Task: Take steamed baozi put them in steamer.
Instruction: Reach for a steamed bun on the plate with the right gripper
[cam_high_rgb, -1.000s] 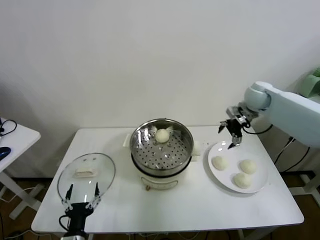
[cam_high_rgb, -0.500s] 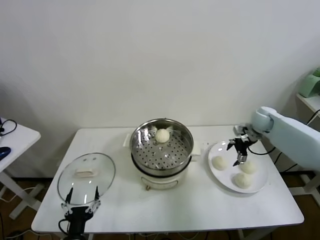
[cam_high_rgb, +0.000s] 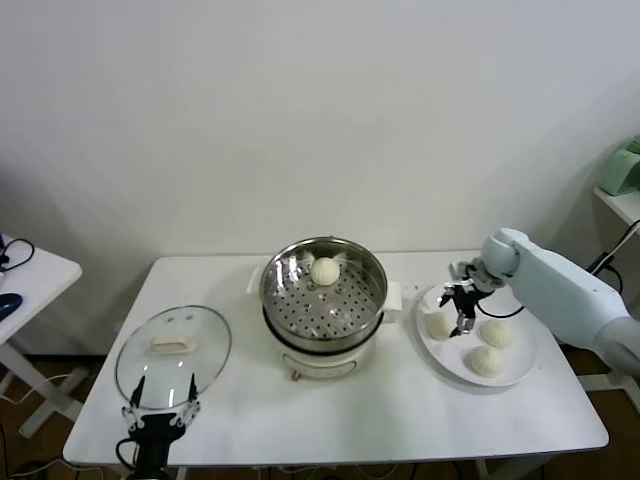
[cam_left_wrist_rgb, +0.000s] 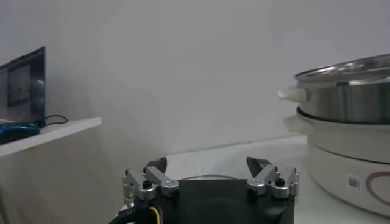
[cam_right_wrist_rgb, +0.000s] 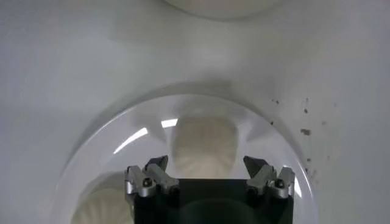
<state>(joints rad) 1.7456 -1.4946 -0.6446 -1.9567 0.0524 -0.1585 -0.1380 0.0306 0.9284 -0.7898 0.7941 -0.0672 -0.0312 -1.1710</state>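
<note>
The right gripper (cam_high_rgb: 457, 312) hangs spread wide over the plate's (cam_high_rgb: 520, 372) bun (cam_high_rgb: 438, 325) nearest the steamer (cam_high_rgb: 322, 290), while the left gripper (cam_high_rgb: 160, 405), also spread, sits by the lid (cam_high_rgb: 172, 352).

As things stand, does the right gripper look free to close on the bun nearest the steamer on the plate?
Probably yes. The right gripper hangs open just above that bun, which lies centred between its fingers in the wrist view. The other two buns on the plate lie apart from it, so nothing seems to block the descent.

One pale round bun (cam_high_rgb: 324, 270) inside the shiny steel steamer (cam_high_rgb: 322, 297), three more buns (cam_high_rgb: 438, 325) on the plate (cam_high_rgb: 520, 370) beside it.
</note>
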